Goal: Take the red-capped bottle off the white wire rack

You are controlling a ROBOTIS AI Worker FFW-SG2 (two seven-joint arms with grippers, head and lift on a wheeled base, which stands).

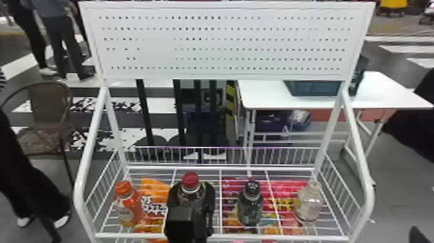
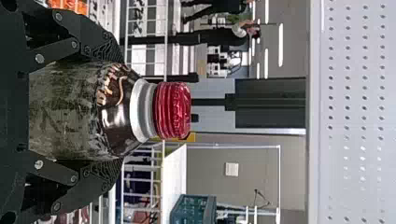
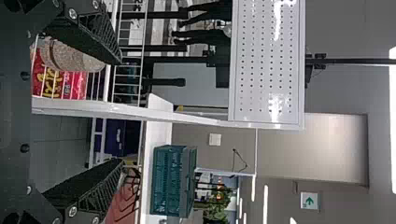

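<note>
The red-capped bottle [image 1: 190, 185] stands upright at the front of the white wire rack [image 1: 222, 238], left of centre. My left gripper [image 1: 191, 202] is around it from the near side, hiding its lower part, so I cannot tell whether its base touches the wires. In the left wrist view, both fingers of the left gripper [image 2: 112, 109] press on the sides of the dark bottle [image 2: 116, 121], below its white neck ring and red cap. My right gripper [image 3: 120, 112] is open and holds nothing, near the rack's right side rail [image 3: 116, 110].
An orange-capped bottle [image 1: 124, 206] stands left; a black-capped bottle [image 1: 250, 206] and a clear bottle [image 1: 308, 203] stand right. Snack bags lie under the wires. The rack's side rails and pegboard [image 1: 226, 48] surround the shelf. A white table [image 1: 264, 97] with a green crate [image 1: 315, 89] is behind.
</note>
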